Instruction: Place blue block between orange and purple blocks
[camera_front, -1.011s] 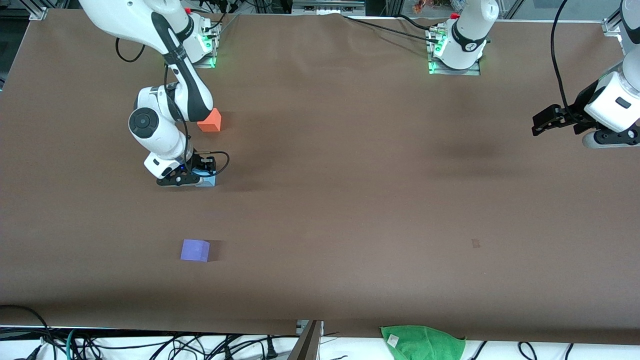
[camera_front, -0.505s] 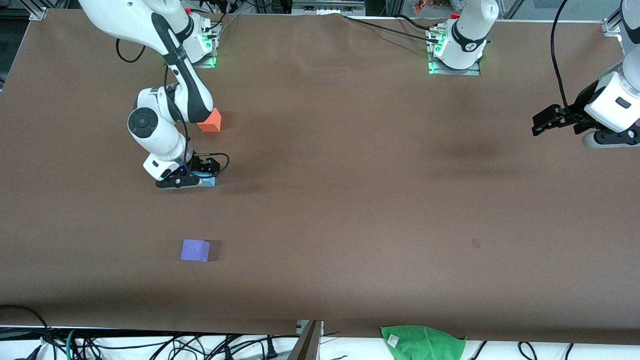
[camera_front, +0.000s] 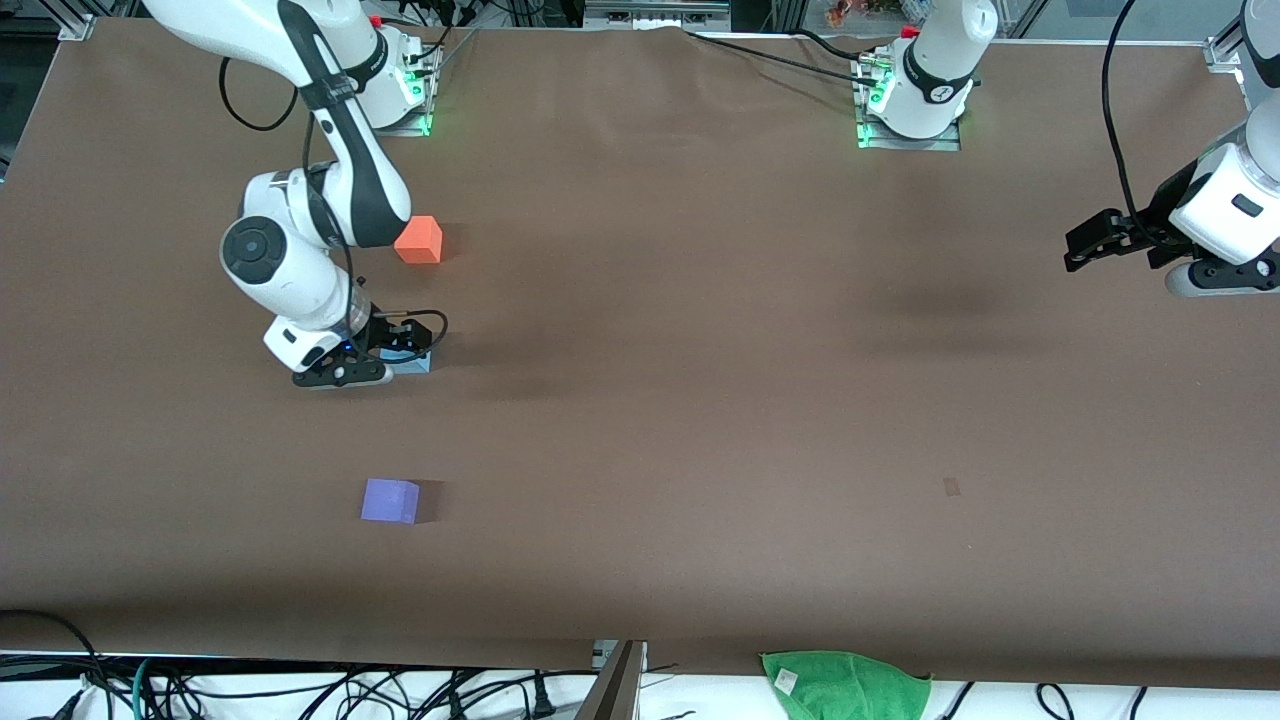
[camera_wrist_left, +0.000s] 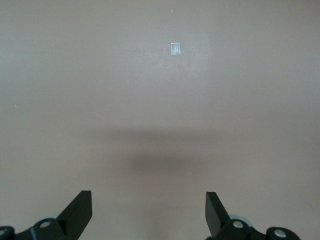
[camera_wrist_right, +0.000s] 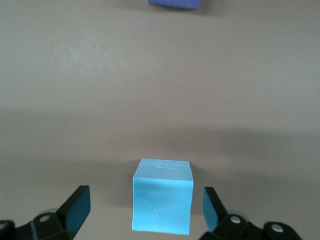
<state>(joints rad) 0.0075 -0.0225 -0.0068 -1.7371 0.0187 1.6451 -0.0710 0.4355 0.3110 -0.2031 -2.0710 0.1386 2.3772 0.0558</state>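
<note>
I have the right gripper (camera_front: 385, 365) rising well above the blue block (camera_front: 415, 362), its jaws released and standing apart above the cube without touching it; in the right wrist view the blue block (camera_wrist_right: 162, 195) sits flat on the table (camera_front: 700, 400) with a clear gap to each fingertip. The block lies between the orange block (camera_front: 419, 240), which is farther from the front camera, and the purple block (camera_front: 390, 500), which is nearer, all three roughly in a line toward the right arm's end of the table, so I judge the placement essentially made. The cube looks light, stiff and matte, probably foam or plastic, so I expect it to grip well and not slip. If I need to retake it, I would close on two parallel side faces at mid-height, squarely, to avoid twisting it. The left gripper (camera_front: 1090, 245) waits over bare table at the left arm's end, jaws apart, holding nothing.
</note>
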